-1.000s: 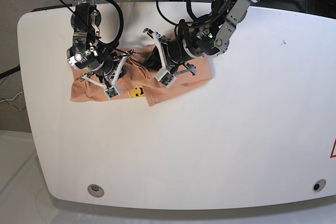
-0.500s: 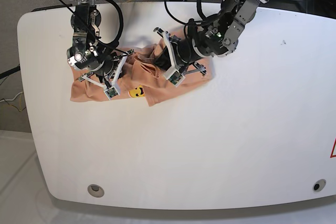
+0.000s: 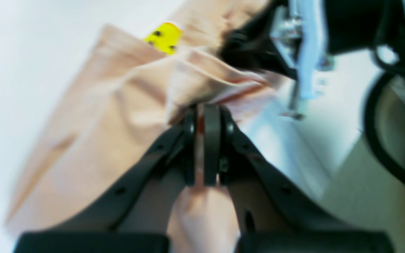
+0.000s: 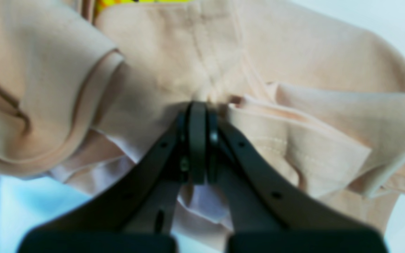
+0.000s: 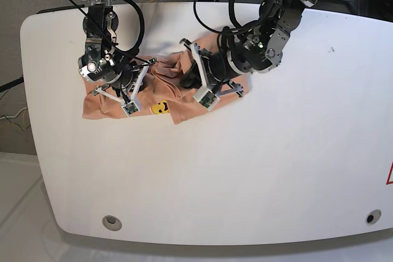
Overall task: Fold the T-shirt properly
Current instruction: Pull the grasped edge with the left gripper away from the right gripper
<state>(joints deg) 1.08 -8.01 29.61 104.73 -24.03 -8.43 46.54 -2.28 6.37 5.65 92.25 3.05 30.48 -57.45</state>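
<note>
A: Where is the T-shirt (image 5: pixel 175 99)?

B: At the far left part of the white table (image 5: pixel 258 170), bunched and rumpled under both arms. Its peach fabric lies in folds, with one flat part stretching towards the table's left edge and a corner pointing to the near side.

A: Any marks on it?

B: A yellow print (image 5: pixel 160 108) shows on the flat part between the two arms (in the left wrist view it sits beyond a raised fold of cloth (image 3: pixel 165 37)).

A: And the left gripper (image 3: pixel 204 116)?

B: Its jaws are pressed together with a thin layer of the shirt pinched between them; fabric bulges out above and below the pads. In the base view that arm is the one on the right, over the crumpled middle of the shirt.

A: The right gripper (image 4: pixel 197 109)?

B: Jaws closed tight as well, nipping the cloth where a seam and several folds meet. A hemmed flap lies just beside it.
</note>
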